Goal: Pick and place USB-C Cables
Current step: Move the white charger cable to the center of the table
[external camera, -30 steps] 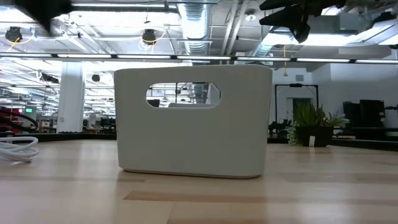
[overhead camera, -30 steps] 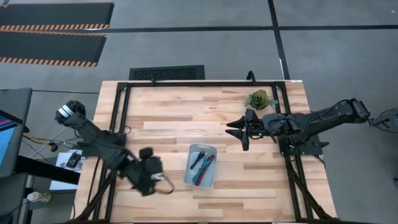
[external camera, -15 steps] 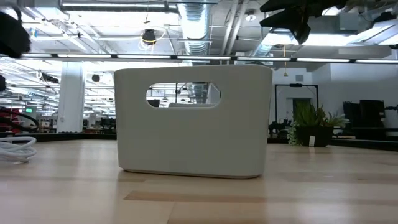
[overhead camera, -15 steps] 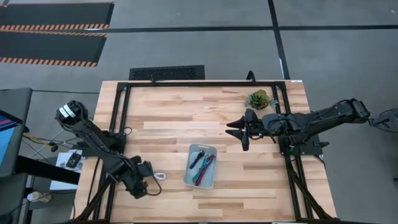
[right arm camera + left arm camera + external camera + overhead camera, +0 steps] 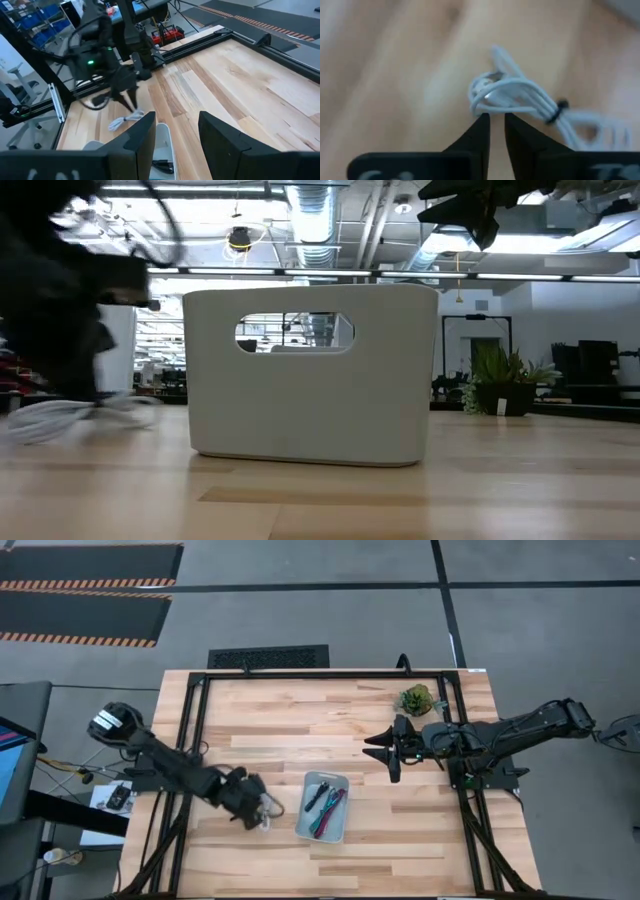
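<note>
My left gripper [image 5: 262, 808] is low over the table just left of the grey tray [image 5: 340, 782], shut on the coiled white cable [image 5: 515, 95]. The cable also shows in the high view [image 5: 268, 812] and, blurred, in the low view [image 5: 80, 415]. The black [image 5: 316, 797], magenta-red [image 5: 333, 806] and teal-blue [image 5: 322, 824] cables lie inside the tray. My right gripper [image 5: 385, 750] hangs open and empty above the table, to the far right of the tray. My left gripper pinches a loop at one end of the white cable's coil [image 5: 482, 101] between its two fingertips [image 5: 479, 131]. The fingers slant down from the table's left. The rest of the coil, bound by a dark tie [image 5: 559, 107], trails beyond the fingers at table level [image 5: 127, 120].
A small green potted plant [image 5: 415, 698] stands at the far right of the table. A black frame [image 5: 300, 673] runs along the table's edges. Bare wood lies on the near and far sides of the tray.
My left gripper drew back toward the table's near left corner, then swung toward the tray and the far edge and closed on the white cable. The cable has shifted a little toward the tray. My right arm has kept still.
</note>
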Tool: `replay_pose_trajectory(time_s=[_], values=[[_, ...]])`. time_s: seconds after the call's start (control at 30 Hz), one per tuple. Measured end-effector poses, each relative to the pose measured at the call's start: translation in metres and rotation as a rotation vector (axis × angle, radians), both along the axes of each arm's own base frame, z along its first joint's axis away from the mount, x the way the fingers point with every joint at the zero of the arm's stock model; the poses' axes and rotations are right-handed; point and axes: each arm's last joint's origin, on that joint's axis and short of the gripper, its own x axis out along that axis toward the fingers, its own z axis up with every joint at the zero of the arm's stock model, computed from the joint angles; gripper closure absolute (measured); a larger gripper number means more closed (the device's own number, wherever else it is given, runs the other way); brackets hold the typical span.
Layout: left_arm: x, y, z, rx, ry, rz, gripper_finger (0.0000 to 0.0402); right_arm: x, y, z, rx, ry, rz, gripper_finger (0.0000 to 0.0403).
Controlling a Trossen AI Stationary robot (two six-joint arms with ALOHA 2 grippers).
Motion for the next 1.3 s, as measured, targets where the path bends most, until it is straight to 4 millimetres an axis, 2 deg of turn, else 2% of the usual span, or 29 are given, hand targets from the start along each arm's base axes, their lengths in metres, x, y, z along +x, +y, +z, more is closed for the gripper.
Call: replay_pose_trajectory(time_s=[0.2, 0.4, 0.5, 0.6, 0.77, 1.03, 1.17, 1.3], values=[[0.024, 0.044, -0.002, 0.124, -0.198, 0.145, 0.0391, 0.0, 0.0, 0.0, 0.0, 0.0, 0.0, 0.023], [0.05, 0.104, 0.013, 0.26, -0.375, 0.244, 0.04, 0.0, 0.0, 0.0, 0.0, -0.001, -0.001, 0.023], [0.056, 0.13, 0.021, 0.194, -0.378, 0.23, 0.04, 0.0, 0.0, 0.0, 0.007, -0.002, -0.003, 0.023], [0.057, 0.138, 0.029, 0.078, -0.358, 0.202, 0.0401, 0.0, 0.0, 0.0, 0.024, -0.003, -0.007, 0.023], [0.049, 0.118, 0.042, 0.019, -0.223, 0.125, 0.0401, 0.0, 0.0, 0.0, 0.024, -0.001, -0.008, 0.023], [0.021, 0.052, 0.068, -0.127, -0.139, -0.068, 0.0401, 0.0, 0.0, -0.001, 0.014, 0.009, -0.005, 0.023], [0.013, 0.022, 0.065, -0.252, -0.087, -0.128, 0.0401, -0.001, 0.0, -0.003, 0.009, 0.029, -0.006, 0.023], [0.012, 0.001, 0.046, -0.254, 0.013, -0.156, 0.0401, -0.001, 0.0, -0.004, 0.007, 0.042, -0.006, 0.023]])
